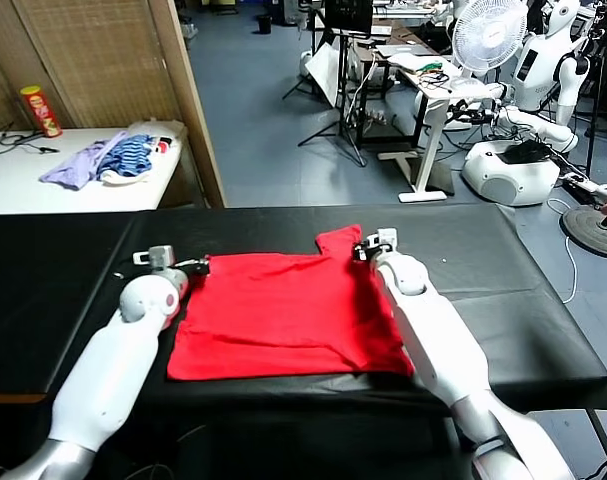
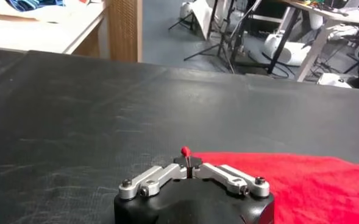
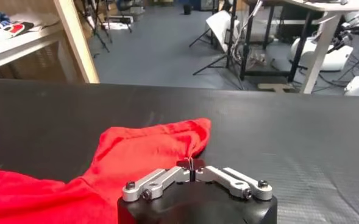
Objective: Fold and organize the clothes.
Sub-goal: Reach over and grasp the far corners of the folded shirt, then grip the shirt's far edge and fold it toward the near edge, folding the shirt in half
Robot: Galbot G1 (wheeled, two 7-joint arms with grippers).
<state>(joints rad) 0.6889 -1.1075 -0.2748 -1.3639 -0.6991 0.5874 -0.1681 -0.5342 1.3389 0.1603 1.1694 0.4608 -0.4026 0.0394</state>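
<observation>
Red T-shirt (image 1: 283, 315) lies spread on the black table (image 1: 63, 290), one sleeve already turned in and the other still sticking out at its far edge. Left gripper (image 1: 199, 266) is closed on the shirt's far left corner, a nub of red cloth showing between its fingertips. Right gripper (image 1: 361, 250) is closed at the far right edge beside the sleeve. Most folding appears still ahead; the shirt is only partly folded.

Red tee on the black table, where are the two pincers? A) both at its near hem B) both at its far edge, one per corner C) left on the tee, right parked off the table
B: left pincer and right pincer sit at the far corners of the red T-shirt.
</observation>
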